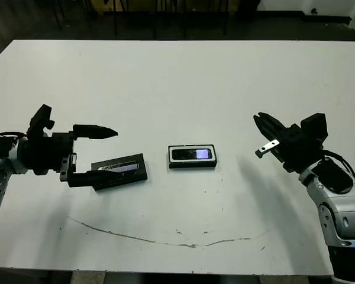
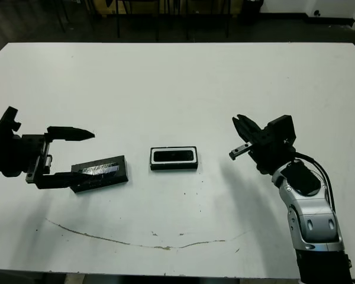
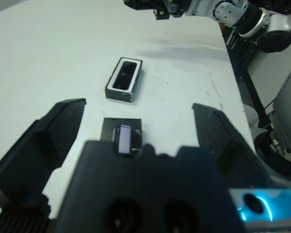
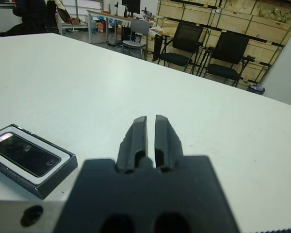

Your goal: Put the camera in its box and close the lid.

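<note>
Spreading my left gripper (image 1: pixel 93 152) wide, I hover well above the near end of the lid (image 1: pixel 119 170), which lies flat on the table (image 1: pixel 177 83). The camera (image 1: pixel 192 154) sits inside the box (image 1: pixel 192 157), mid-table just beside the lid. My right gripper (image 4: pixel 151 138) hovers pinched together on nothing, well apart to the right.

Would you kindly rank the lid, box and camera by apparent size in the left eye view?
1. Lid, largest, though the left hand covers one end.
2. Box, somewhat smaller.
3. Camera, smallest, lying inside the box.
</note>
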Tool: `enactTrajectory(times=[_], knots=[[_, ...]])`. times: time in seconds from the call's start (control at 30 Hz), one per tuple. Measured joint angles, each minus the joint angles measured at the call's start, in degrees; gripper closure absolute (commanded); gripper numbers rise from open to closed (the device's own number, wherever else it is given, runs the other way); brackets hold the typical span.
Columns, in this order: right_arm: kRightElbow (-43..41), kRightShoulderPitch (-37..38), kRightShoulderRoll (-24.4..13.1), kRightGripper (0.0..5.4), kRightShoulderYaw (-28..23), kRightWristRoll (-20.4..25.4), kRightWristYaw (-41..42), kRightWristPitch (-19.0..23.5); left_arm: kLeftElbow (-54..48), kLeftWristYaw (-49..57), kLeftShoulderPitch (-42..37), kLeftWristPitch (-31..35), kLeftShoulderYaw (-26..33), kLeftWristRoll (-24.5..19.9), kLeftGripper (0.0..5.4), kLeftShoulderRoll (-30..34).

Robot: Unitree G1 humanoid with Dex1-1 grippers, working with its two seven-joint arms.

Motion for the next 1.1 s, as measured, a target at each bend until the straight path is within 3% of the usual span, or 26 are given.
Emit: enactTrajectory(times=[0.3, 0.7, 1.1], knots=[[0.7, 0.0, 0.0, 5.4, 0.0, 0.0, 0.1, -0.6, 1.7, 0.6, 1.1, -3.0, -1.5, 3.7, 0.02, -0.2], [1.4, -0.1, 0.0, 5.4, 0.3, -0.6, 0.2, -1.7, 3.2, 1.6, 1.1, -1.0, -2.5, 4.7, 0.02, -0.3], [2.7, -0.1, 0.0, 5.4, 0.2, -0.5, 1.5, -2.7, 7.2, 0.5, -0.3, -4.1, -3.7, 8.3, 0.02, -0.2]])
